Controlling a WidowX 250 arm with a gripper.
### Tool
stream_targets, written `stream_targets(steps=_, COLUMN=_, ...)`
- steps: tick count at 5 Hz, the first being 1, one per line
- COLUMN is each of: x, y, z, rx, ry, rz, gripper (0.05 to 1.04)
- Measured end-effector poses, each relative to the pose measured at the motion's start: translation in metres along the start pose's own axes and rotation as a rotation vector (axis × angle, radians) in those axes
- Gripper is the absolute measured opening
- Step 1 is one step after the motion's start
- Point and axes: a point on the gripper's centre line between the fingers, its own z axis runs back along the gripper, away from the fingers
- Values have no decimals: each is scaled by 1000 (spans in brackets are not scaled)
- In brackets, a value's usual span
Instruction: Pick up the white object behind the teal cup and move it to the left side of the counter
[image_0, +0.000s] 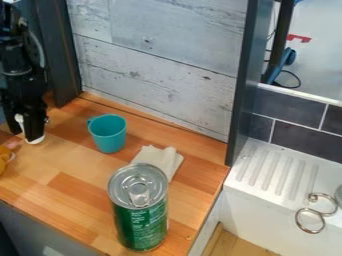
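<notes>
Where the black two-finger gripper (25, 134) hangs: over the far left of the counter (50, 162), pointed down, its body roughly vertical.
Gripper opening: cannot be told, wide or narrow, from where I stand; nor whether it has hold of the white object.
White object (35, 141): at the gripper's lower end, partly hidden by it; smooth, with a rounded lower end. Visible portions run steeply downward, slanting a little to the right; exact identity not determined.
Teal cup (109, 138): nearest whole item to the right; upright, open mouth up, long axis vertical, looped handle directed left towards the gripper. Smooth, slightly tapered.
Yellow item (3, 162): at the left edge, cut off from sight; rounded, with a small pink piece (13, 145) near it.
Cloth (155, 159): cream, soft, folded and creased, lying between cup and can.
Can (142, 225): green cylinder with pale lettering, standing upright near the front edge; silvery metal lid, ring-pull in view.
Counter surface: butcher-block wood, orange-brown strips with visible grain.
Back panel (157, 65): whitish-grey planks, knotted and weathered, framed in dark grey.
Sink unit (244, 200): right side, white, with parallel raised ribs; curled, shiny metal piece (310, 229) upon it.
Tiles (304, 136): dark grey, rectangular, pale joints.
</notes>
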Motion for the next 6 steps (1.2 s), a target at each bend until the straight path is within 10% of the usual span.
stream_targets(steps=6, x=2, y=23, z=-5, rx=-28, ry=67, rz=140, gripper=599)
